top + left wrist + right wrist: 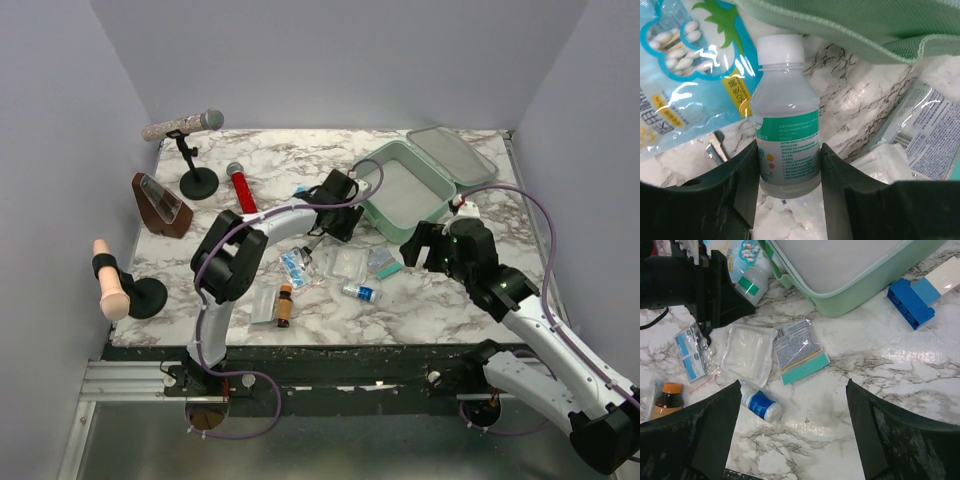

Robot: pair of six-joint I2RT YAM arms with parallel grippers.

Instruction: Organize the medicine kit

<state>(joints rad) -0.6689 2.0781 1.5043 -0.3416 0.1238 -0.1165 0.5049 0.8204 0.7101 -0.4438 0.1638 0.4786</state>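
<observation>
The medicine kit (405,190) is a mint-green case lying open at the back right, its lid (452,153) folded back. Its edge also shows in the left wrist view (865,27) and the right wrist view (860,287). My left gripper (789,152) is shut on a clear bottle (785,110) with a white cap and green label, just in front of the case's near-left corner. It also shows in the right wrist view. My right gripper (793,385) is open and empty above bare marble, right of a small blue-labelled bottle (760,406).
A teal-edged packet (800,354), a gauze packet (747,354), blue sachets (690,359), an amber bottle (667,397) and a cotton-swab bag (685,70) lie in front of the case. A blue brick (912,300) lies right of it. Microphones (185,125) and stands are at the back left.
</observation>
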